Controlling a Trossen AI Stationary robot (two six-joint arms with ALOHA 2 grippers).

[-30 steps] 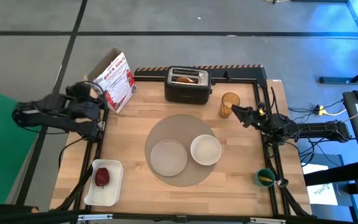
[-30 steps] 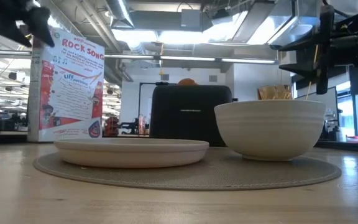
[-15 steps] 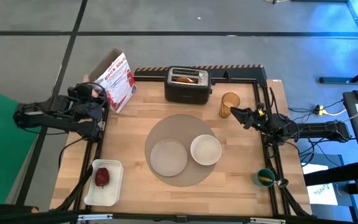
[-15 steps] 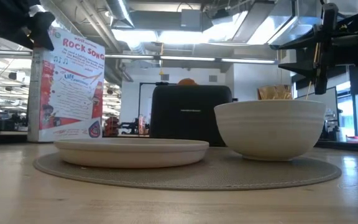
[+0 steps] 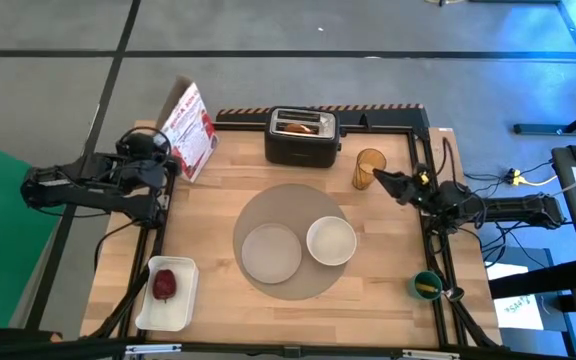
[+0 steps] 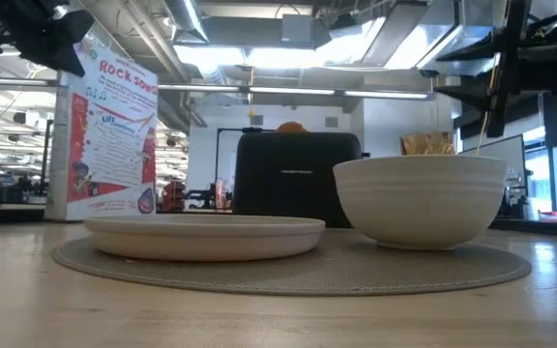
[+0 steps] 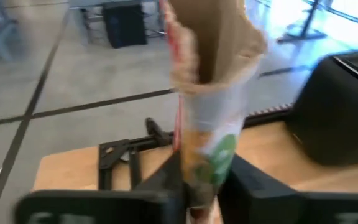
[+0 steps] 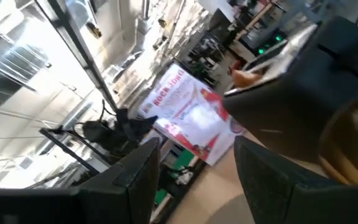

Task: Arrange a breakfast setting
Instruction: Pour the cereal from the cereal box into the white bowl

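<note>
Table, high view: wooden top (image 5: 218, 200) with a black frame along the far and side edges.
Mat, high view: grey round mat (image 5: 290, 240) at the table's middle, bearing the plate (image 5: 271, 251) and, just beside it, the bowl (image 5: 331, 241).
Apple, high view: red apple (image 5: 163, 285) lying in a white tray (image 5: 168, 315) at the near left corner, well apart from the mat.
Toaster, high view: black toaster (image 5: 303, 137) at the far edge, a tan ring (image 5: 301, 127) in its slot.
Cup, high view: amber cup (image 5: 370, 167) right of the toaster.
My left pincer, high view: (image 5: 168, 165) at the far left corner, pinching the carton (image 5: 190, 127), which tilts.
My right pincer, high view: (image 5: 380, 180) just beside the amber cup, fingers spread, nothing between them.
Green cup, high view: (image 5: 427, 285) at the near right edge.
Low view: plate (image 6: 205, 235) and bowl (image 6: 420, 200) on the mat (image 6: 288, 266), toaster (image 6: 296, 172) behind, carton (image 6: 107, 130) tilted at left.
Left wrist view: my fingers (image 7: 166, 180) pressed onto the carton (image 7: 210, 93).
Right wrist view: my fingers (image 8: 135, 180) apart; toaster (image 8: 303, 87) and carton (image 8: 188, 115) beyond.
</note>
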